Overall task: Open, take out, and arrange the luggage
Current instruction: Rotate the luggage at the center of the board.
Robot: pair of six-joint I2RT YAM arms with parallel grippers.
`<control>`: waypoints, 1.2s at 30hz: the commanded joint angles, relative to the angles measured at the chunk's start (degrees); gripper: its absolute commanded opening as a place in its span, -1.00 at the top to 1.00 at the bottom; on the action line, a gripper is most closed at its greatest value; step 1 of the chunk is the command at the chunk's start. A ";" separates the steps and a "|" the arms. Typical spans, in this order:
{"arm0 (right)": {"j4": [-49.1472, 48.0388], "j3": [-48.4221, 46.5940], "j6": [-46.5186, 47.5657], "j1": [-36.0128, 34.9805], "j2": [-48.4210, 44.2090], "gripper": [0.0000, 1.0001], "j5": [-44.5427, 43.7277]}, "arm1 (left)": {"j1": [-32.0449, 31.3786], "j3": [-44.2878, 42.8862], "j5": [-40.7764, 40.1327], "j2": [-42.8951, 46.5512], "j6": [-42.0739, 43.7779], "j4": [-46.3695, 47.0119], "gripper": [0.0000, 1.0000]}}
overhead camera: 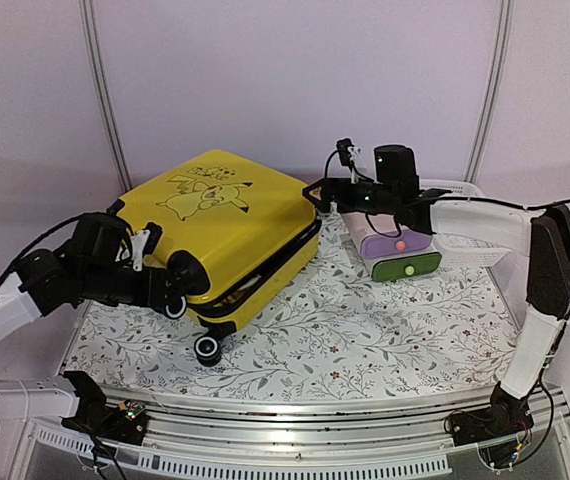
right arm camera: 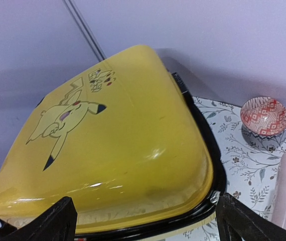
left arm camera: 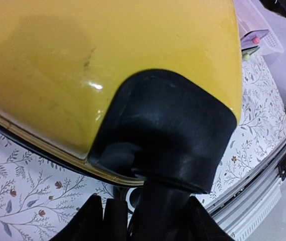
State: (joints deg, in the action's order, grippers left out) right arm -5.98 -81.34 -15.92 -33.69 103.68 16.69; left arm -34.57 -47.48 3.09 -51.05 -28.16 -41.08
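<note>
Stiff, slick and likely heavy, the luggage [overhead camera: 235, 215] is best taken at the corner wheel [left arm camera: 155, 213] clamped in the left claw [overhead camera: 165, 290]; the right claw [right arm camera: 145, 223] is spread open.

We're looking into a robot test booth here, a lab set-up and no mistake. Plain pale lilac wall panels [overhead camera: 295, 80] close off the back, joined by slim grey metal uprights [overhead camera: 108, 100]. Along the near edge of the tabletop runs a ribbed aluminium mounting rail [overhead camera: 295, 428]. Bolted to it are a black-and-white robot arm on the left [overhead camera: 65, 278] and its twin on the right [overhead camera: 553, 262], with loose black cables [overhead camera: 510, 455] trailing at the bases. The homely bits look staged: a white floral-print cloth [overhead camera: 365, 330] over the tabletop, a glossy yellow hard-shell suitcase [overhead camera: 230, 225], a small pink-and-green drawer box [overhead camera: 405, 262], a white mesh plastic basket [overhead camera: 457, 188] and a red-and-white patterned bowl [right arm camera: 264, 115].
</note>
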 commanded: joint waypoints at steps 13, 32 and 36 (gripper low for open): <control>19.82 -14.73 34.56 1.52 7.72 -0.88 6.92 | 14.43 0.05 -8.38 15.81 -9.18 -13.84 0.44; 20.43 -23.42 44.01 -0.27 21.96 -0.31 0.42 | 14.44 -3.16 -2.64 18.83 -8.86 -7.27 0.54; 21.79 -25.60 48.90 -0.57 24.41 -0.15 -1.81 | 14.37 -2.73 -1.82 18.48 -8.79 -6.64 0.55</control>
State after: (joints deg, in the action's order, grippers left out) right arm 14.41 -104.20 27.27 -33.50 125.43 17.19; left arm -22.96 -48.51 10.24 -33.04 -34.15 -43.51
